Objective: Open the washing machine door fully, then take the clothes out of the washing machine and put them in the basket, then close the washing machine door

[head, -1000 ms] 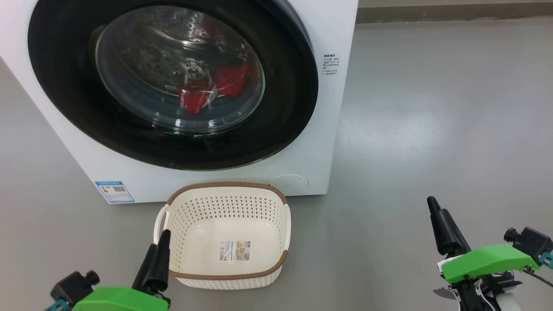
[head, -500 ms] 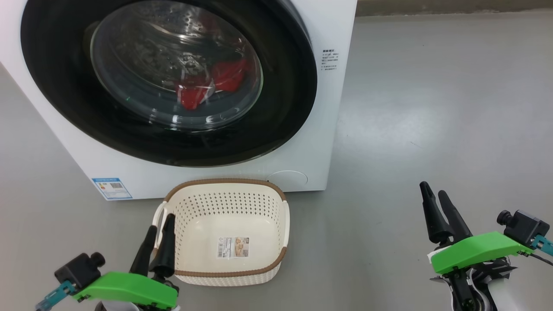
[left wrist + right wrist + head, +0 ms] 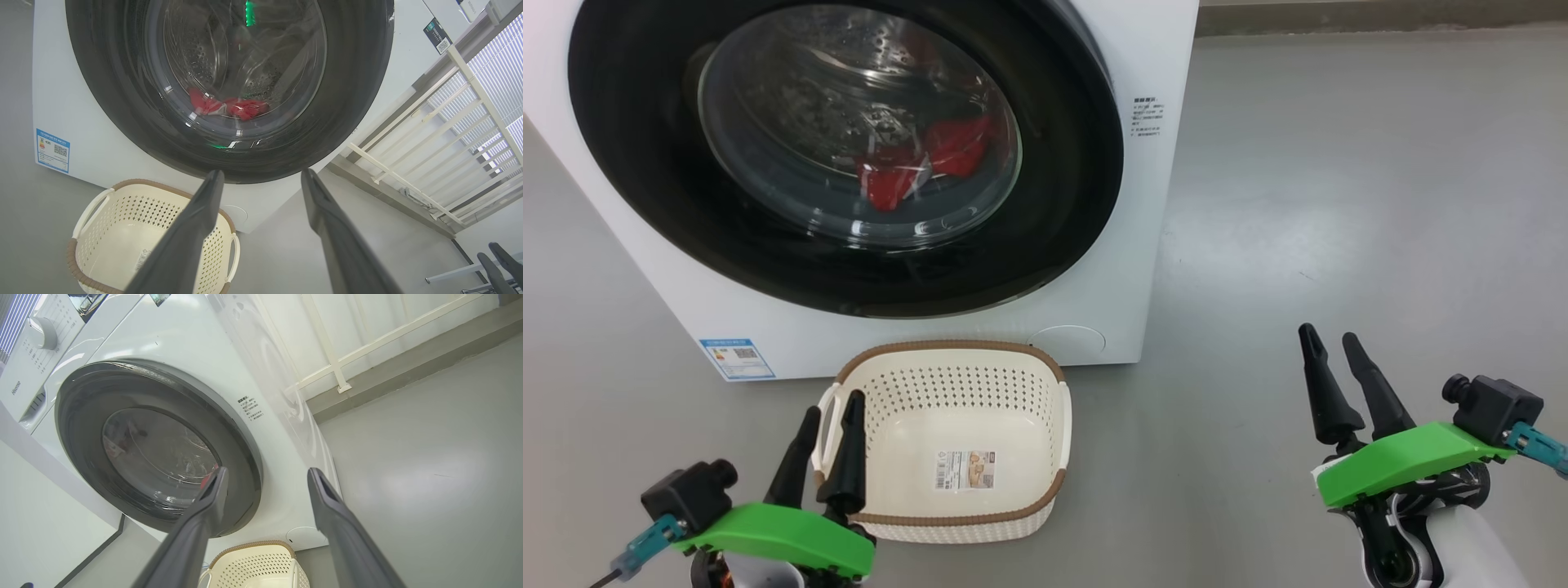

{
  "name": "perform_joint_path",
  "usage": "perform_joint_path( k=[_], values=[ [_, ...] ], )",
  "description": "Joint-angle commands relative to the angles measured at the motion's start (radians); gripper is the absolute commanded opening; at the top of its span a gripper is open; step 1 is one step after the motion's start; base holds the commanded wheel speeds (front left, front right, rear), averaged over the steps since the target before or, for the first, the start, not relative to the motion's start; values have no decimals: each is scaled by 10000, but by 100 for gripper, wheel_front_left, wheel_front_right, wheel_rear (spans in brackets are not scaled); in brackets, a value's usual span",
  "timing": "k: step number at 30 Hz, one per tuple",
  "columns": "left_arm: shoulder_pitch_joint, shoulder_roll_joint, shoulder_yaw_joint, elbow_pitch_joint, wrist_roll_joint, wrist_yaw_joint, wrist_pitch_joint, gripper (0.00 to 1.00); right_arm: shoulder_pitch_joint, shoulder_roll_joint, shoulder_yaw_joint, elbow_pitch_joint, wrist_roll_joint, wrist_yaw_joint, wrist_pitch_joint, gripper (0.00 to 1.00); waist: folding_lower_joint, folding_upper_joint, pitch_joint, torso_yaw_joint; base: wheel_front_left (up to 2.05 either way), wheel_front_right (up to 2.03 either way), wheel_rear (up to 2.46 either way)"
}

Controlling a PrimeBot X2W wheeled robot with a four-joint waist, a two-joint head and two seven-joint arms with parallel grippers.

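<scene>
The white washing machine (image 3: 1143, 204) stands ahead with its round black-rimmed door (image 3: 1054, 188) shut against the front. Through the glass, red clothes (image 3: 947, 151) lie low in the steel drum; the left wrist view also shows the clothes (image 3: 245, 108). An empty cream basket (image 3: 956, 359) sits on the floor just before the machine. My left gripper (image 3: 832, 403) hovers open at the basket's left handle, holding nothing. My right gripper (image 3: 1330, 336) is open over bare floor, well right of the basket and below the door. The right wrist view looks up at the door (image 3: 77, 457).
Grey floor (image 3: 1339, 180) spreads to the right of the machine. A white railing (image 3: 429, 151) and a low kerb run behind the machine's right side. A blue label sticker (image 3: 737, 359) marks the machine's lower left front.
Both grippers have risen further into the head view, the right one drifting left and up, the left one reaching the basket's left handle. The door stays shut.
</scene>
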Motion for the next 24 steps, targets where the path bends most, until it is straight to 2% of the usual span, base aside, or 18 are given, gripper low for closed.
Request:
perform_joint_path(
  k=[1,24],
  values=[
    [-539,104,139,-227,303,77,-163,100,-481,-101,166,-269,-310,-3,-119,100,0,0,0,2,0,0,0],
    [-1158,129,-245,-246,2970,243,-876,100,-1089,-159,458,-205,-3114,-4,-825,100,0,0,72,-20,0,0,0]
  ],
)
